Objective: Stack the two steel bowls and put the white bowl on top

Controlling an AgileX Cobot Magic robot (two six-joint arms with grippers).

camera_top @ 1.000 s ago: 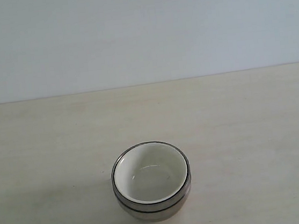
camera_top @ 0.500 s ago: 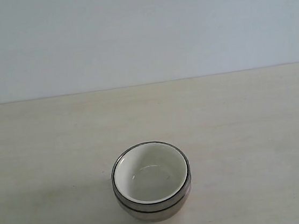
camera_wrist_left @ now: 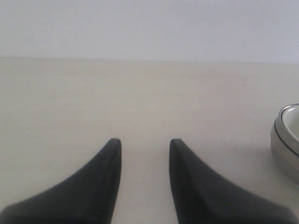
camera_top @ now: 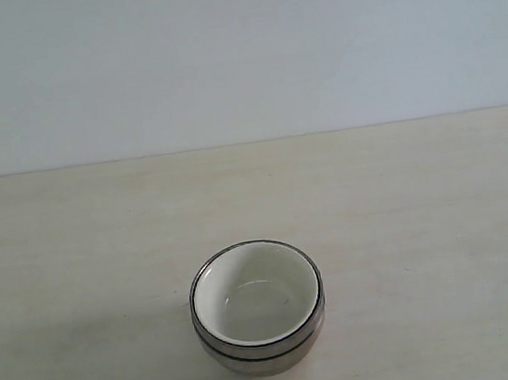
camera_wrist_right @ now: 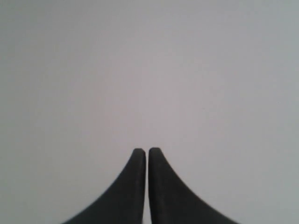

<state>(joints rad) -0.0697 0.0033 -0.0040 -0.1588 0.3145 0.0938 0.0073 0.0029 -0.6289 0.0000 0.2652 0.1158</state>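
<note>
The two steel bowls (camera_top: 263, 349) stand nested on the pale table, and the white bowl (camera_top: 257, 298) sits inside the upper one. No gripper shows in the exterior view. In the left wrist view my left gripper (camera_wrist_left: 142, 144) is open over bare table, nothing between its fingers, and the edge of the stack, the steel bowls (camera_wrist_left: 283, 149), lies well off to one side of it. My right gripper (camera_wrist_right: 147, 151) is shut with nothing in it, facing only a plain pale surface; no bowl appears in that view.
The light wooden table (camera_top: 421, 208) stretches around the stack, with a plain pale wall (camera_top: 239, 54) behind it. The table's far edge meets the wall (camera_wrist_left: 149, 28) in the left wrist view too.
</note>
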